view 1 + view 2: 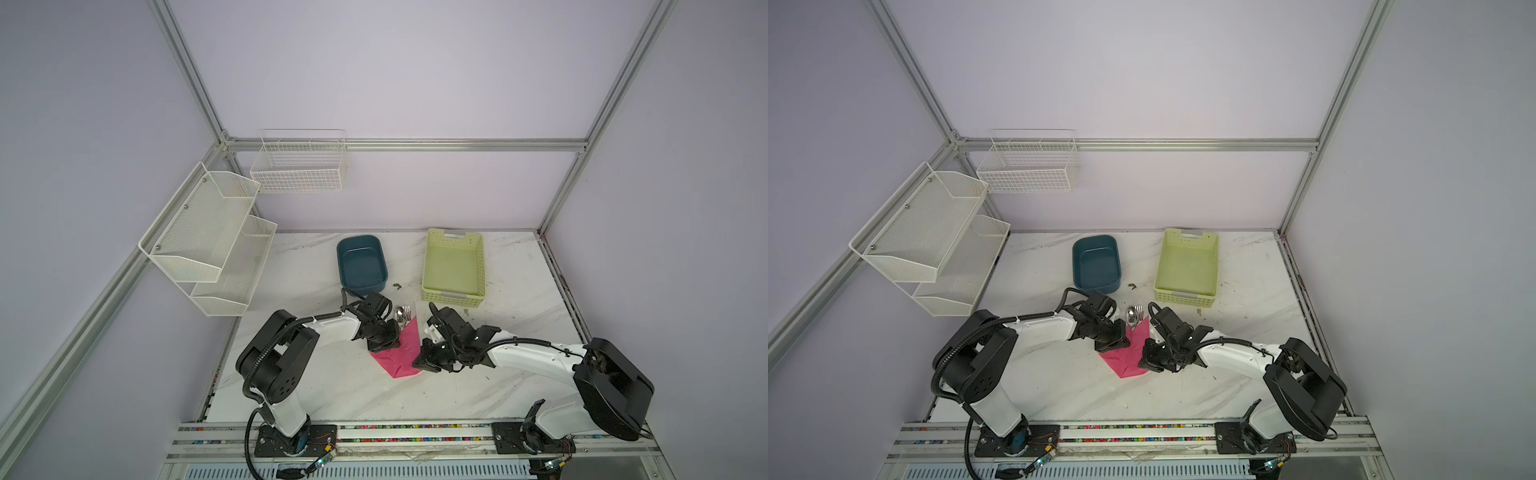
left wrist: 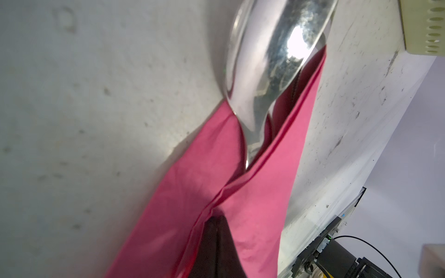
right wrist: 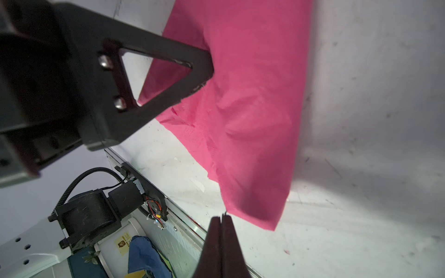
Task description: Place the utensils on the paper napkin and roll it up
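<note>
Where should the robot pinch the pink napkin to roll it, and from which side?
Probably the paper napkin's loose corner beside the shut right pincer, coming in low from the right. It lies flat, so slide under its edge. The shut left pincer touches the middle, and the utensils poke out the far end, so those spots are taken.

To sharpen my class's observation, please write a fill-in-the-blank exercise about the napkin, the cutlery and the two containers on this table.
1. The folded paper napkin is bright ___.
2. In the left wrist view, the shiny rounded head poking out of the napkin's fold belongs to the ___.
3. In both top views the teal tub stands to the ___ of the pale green basket.

Missing words: pink; spoon; left.
</note>
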Robot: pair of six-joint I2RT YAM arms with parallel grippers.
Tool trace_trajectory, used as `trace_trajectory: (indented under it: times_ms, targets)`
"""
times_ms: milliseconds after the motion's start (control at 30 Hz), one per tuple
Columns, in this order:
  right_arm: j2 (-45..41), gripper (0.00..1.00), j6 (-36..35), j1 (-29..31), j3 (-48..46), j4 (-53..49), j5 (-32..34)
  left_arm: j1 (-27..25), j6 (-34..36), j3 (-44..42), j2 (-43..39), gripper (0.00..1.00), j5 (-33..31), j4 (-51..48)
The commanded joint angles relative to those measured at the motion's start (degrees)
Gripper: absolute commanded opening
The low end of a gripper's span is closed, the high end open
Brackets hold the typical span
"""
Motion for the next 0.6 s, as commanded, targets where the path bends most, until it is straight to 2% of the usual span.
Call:
trace_trajectory:
  times_ms: [0,167,567]
  targets:
    - [2.74,0.00,-0.89,-0.11,-1.30,-0.69,0.36,-0.31,0.05,-2.04,0.33,0.02,-0.45,-0.12]
    - [5.74,0.00,-2.12,-0.07,-1.37,-3.50,3.81,-0.32,0.13,-1.85,0.33,0.02,-0.50,-0.28]
    - [0.10,0.00,-1.60,-0.29,2.60,-6.59,4.76,-0.32,0.31,-1.60,0.42,0.02,-0.35,-0.47]
